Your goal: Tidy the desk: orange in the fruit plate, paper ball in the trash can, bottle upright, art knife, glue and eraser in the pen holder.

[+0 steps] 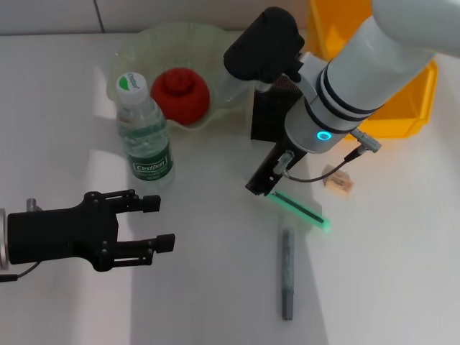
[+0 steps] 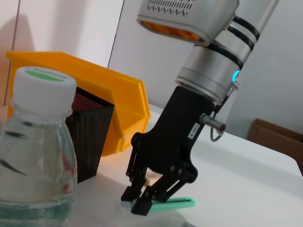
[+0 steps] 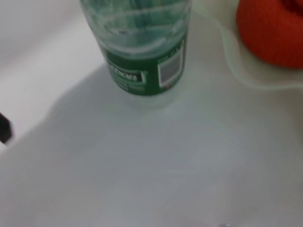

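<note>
Two grippers show from the head: the left gripper (image 1: 159, 223) hovers spread open near the upright bottle (image 1: 144, 136); the orange (image 1: 180, 95) sits in the fruit plate (image 1: 162, 37). Left wrist: the right gripper (image 2: 140, 201) pinches the green art knife (image 2: 175, 204). Right wrist: bottle, orange.

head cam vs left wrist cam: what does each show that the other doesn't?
Head view only: the orange in the fruit plate, a grey pen-like stick on the desk, the eraser lying clear of the right arm, and the left gripper, jaws open, empty, in front of the bottle.

Left wrist view only: the right gripper from the side, jaws down around one end of the green art knife, and a cardboard box beyond the desk.

Both: upright bottle, pen holder, trash can, art knife, right arm.
</note>
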